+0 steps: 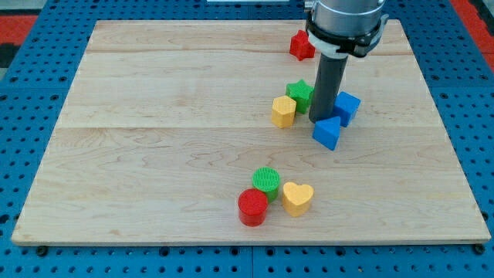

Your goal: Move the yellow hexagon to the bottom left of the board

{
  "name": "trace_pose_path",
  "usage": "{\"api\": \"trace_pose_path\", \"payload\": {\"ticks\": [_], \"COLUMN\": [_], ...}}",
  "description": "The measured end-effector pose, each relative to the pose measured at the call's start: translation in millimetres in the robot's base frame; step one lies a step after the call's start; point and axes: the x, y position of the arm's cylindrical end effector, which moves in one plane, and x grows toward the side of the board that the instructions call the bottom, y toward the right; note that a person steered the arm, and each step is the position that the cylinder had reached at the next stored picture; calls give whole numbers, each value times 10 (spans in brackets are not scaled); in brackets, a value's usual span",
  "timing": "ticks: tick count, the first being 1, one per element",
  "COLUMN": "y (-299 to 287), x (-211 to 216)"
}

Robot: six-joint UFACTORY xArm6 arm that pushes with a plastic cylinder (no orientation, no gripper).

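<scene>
The yellow hexagon (283, 111) lies right of the board's middle, touching a green star (300, 93) at its upper right. My tip (319, 119) rests on the board just right of the hexagon, in the gap between the green star, a blue cube (346, 107) and a blue triangular block (327, 133). The dark rod rises from it to the arm's body at the view's top.
A red star (301, 45) lies near the board's top edge. A green cylinder (266, 181), a red cylinder (252, 207) and a yellow heart (297, 198) cluster near the bottom middle. The wooden board (154, 154) sits on a blue pegboard.
</scene>
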Motion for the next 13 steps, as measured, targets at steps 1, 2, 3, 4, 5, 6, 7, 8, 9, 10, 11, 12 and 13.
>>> {"api": "trace_pose_path", "payload": {"ticks": [1, 2, 3, 4, 5, 6, 7, 8, 9, 10, 11, 12, 13], "y": [-325, -826, -1375, -1597, -1883, -2153, -2245, -2966, -3317, -3344, -3688, -3671, -3589], "x": [-77, -381, -485, -784, -956, -1170, -1431, -1107, -576, -876, -852, -291, 30]}}
